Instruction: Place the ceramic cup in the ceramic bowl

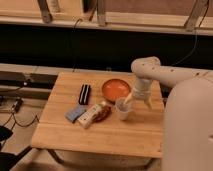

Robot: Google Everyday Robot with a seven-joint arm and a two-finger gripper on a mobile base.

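Note:
The pale ceramic cup (122, 109) stands upright on the wooden table (100, 132), just in front of and to the right of the orange-red ceramic bowl (116, 89). The bowl lies flat near the table's far edge, with nothing in it. My gripper (131, 99) hangs from the white arm (150, 70), right above the cup's right rim and beside the bowl's right edge.
A black rectangular object (85, 93) lies left of the bowl. A blue packet (76, 113) and a brown-and-white packet (95, 114) lie left of the cup. The robot's white body (187, 130) fills the right side. A dark shelf runs behind the table.

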